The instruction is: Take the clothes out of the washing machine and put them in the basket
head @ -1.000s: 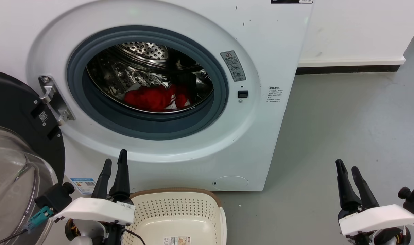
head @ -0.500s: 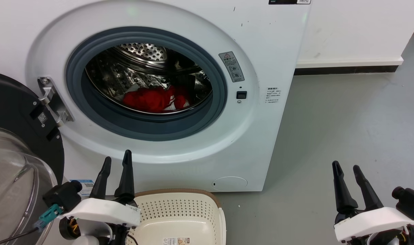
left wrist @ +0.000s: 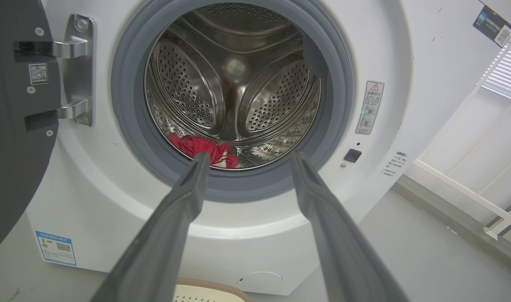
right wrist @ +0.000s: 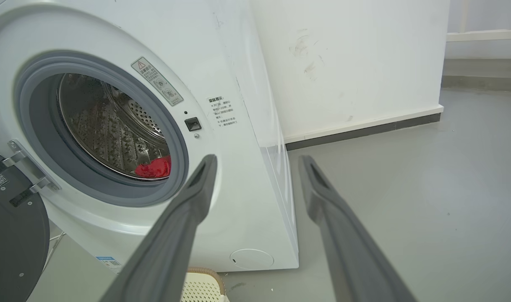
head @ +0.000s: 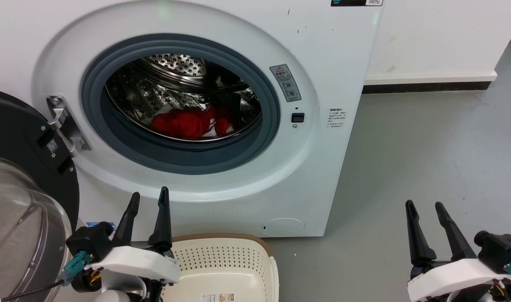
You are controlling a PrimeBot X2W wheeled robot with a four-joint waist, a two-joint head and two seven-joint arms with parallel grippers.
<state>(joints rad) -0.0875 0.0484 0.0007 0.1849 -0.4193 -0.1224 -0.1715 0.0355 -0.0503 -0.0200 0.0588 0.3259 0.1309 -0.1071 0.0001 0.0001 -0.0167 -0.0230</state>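
Grey floor (head: 427,147), scuffed white wall (head: 440,37), and the washing machine (head: 322,63) parked against it with its door (head: 12,138) swung wide open on the left. The clothes (head: 184,122) are a red heap on the bottom of the drum (head: 175,67), near its front lip. The basket (head: 222,236) sits on the floor just in front of the machine, below the porthole. The left gripper (head: 149,192) hovers at the basket's left edge, and the right gripper (head: 423,203) is well off to the right over the floor. Both have their fingers spread apart and empty.
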